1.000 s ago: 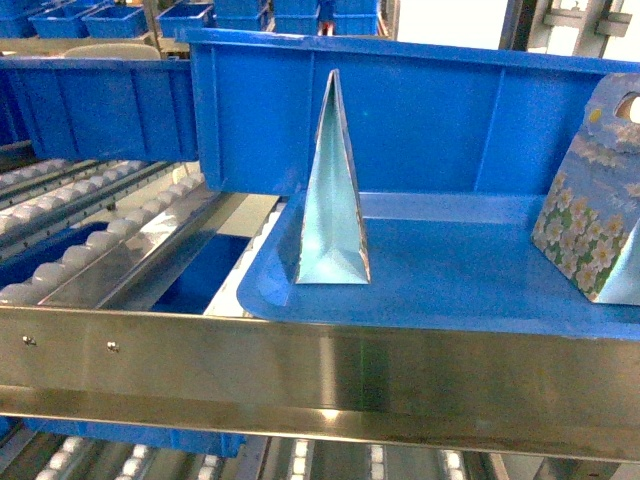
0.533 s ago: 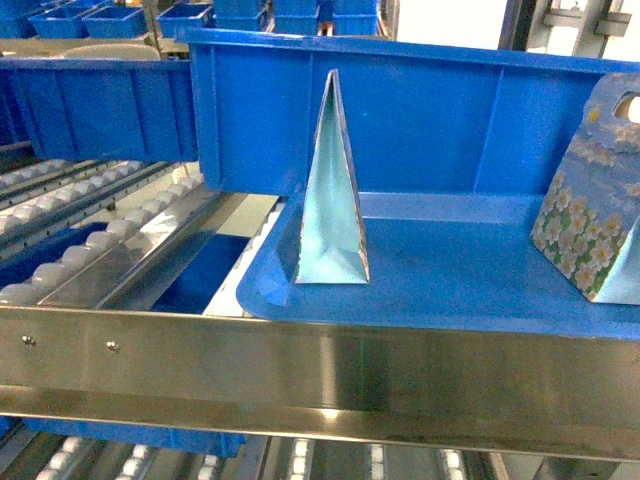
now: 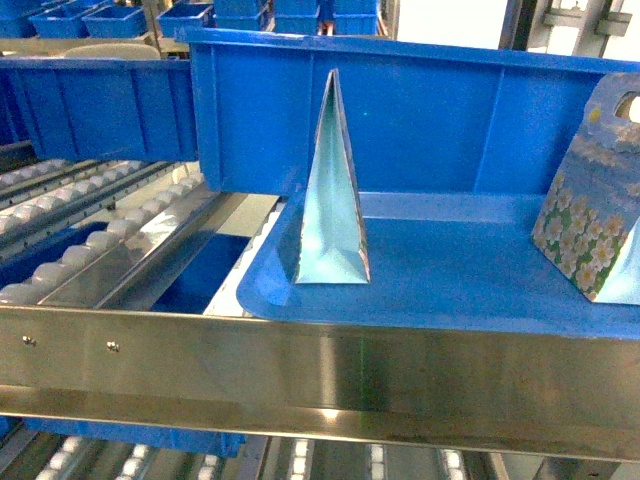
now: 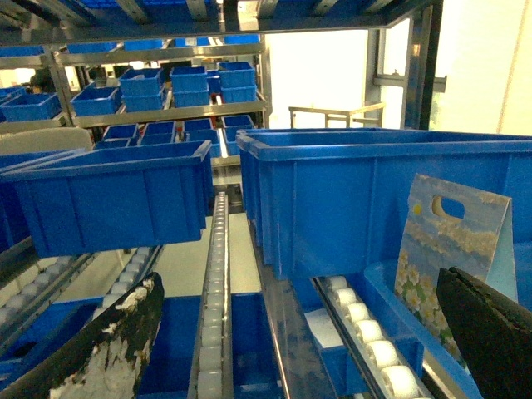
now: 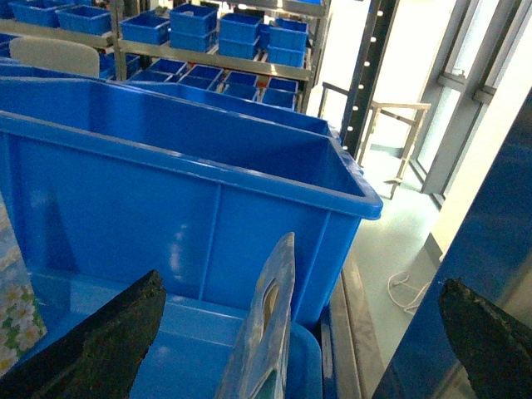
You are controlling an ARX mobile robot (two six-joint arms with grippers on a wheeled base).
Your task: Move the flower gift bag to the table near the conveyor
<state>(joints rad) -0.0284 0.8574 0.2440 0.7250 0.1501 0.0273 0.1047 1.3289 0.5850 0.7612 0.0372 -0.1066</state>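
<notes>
Flower gift bag (image 3: 590,205), glossy card with a cut-out handle, stood upright at 3 o'clock in a shallow blue plastic tray (image 3: 470,285) on the conveyor (image 3: 300,375), a brushed-steel frame with white rollers. A pale-blue wedge-shaped bag (image 3: 330,200) stood centrally. Left fingers (image 4: 100,349) and right fingers (image 5: 100,341), worn black pads, were spread wide, gripping nothing.

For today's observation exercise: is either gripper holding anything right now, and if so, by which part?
Nothing is held. The left gripper and right gripper are both open and empty; the flower gift bag stands untouched in the blue tray.
</notes>
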